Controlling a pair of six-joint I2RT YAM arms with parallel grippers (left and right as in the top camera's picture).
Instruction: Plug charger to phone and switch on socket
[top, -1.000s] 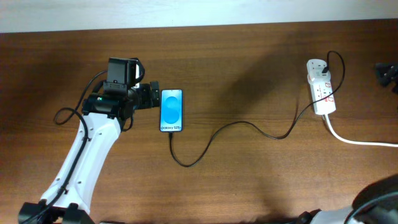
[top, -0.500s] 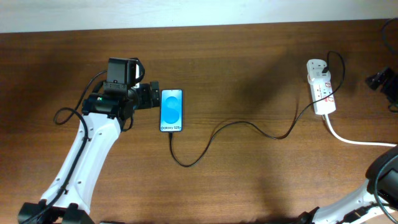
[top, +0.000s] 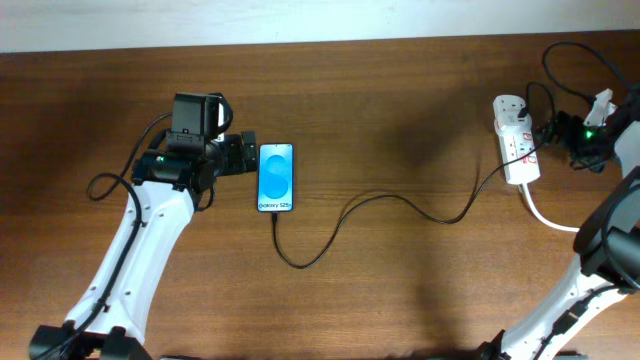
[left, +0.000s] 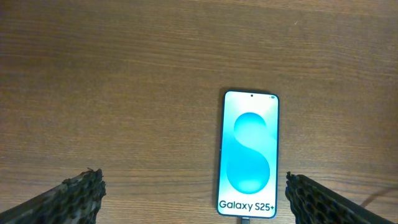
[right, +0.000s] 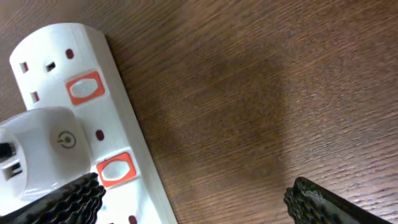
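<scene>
Wood table (top: 400, 110) w/ phone (top: 275, 177), charger (top: 385, 197) & socket (top: 517, 150) lying on it.

Blue phone (top: 276, 177) screen; white socket (top: 516, 142) (orange-red switches).

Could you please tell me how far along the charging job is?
Looks done: the cable meets the phone's bottom edge. In hand: the right claw hovers open by the strip, near its red switches. Remaining: pressing a switch; whether it is on I cannot tell.
</scene>
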